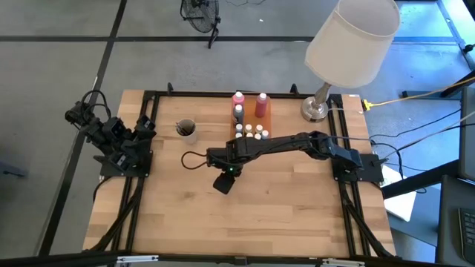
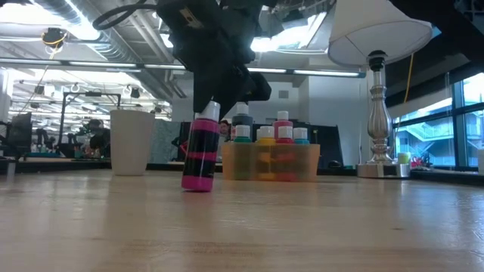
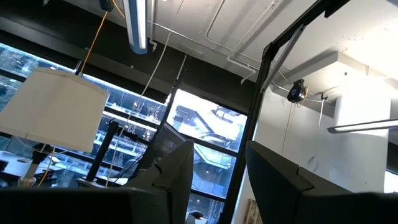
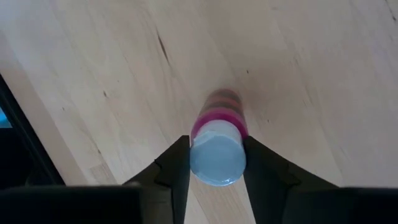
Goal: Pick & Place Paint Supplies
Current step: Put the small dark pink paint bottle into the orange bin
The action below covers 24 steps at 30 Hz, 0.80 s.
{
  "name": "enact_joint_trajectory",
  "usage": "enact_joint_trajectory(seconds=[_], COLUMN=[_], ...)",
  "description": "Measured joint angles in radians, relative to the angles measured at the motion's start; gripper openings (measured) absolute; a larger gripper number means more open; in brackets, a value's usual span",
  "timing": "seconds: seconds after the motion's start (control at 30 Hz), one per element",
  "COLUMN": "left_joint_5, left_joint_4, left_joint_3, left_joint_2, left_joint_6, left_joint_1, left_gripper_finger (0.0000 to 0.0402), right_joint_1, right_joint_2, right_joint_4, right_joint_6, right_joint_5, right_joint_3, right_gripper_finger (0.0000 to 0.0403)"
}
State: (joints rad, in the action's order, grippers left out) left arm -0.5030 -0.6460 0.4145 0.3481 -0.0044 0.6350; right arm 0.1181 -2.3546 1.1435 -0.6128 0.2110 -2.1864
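Gripping a pink bottle (image 2: 198, 155) upright on open wood, mid-table.

Wide bare table (image 1: 282, 215) toward the near edge. Right gripper (image 4: 214, 163) reaching down over the bottle, fingers (image 4: 177, 163) pressed on either side of its white cap (image 4: 216, 160); long axis vertical, cap up, base on the wood. Beyond it, tray (image 2: 272, 162) of small bottles, white cup (image 2: 131, 142), lamp (image 1: 349, 44) near the far edge. Left gripper (image 3: 217, 177) parked at the left edge, part open, holding nothing.
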Motion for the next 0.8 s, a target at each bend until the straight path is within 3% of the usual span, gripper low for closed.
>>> enact_joint_trajectory(seconds=[0.8], left_joint_5=[0.0], left_joint_4=[0.0], left_joint_3=[0.0], left_joint_2=[0.0], left_joint_6=[0.0], left_joint_1=[0.0], left_gripper_finger=[0.0143], right_joint_1=[0.003], right_joint_2=[0.0], right_joint_4=[0.02], right_joint_6=[0.021], right_joint_5=[0.003], right_joint_3=[-0.013], right_gripper_finger=[0.0122])
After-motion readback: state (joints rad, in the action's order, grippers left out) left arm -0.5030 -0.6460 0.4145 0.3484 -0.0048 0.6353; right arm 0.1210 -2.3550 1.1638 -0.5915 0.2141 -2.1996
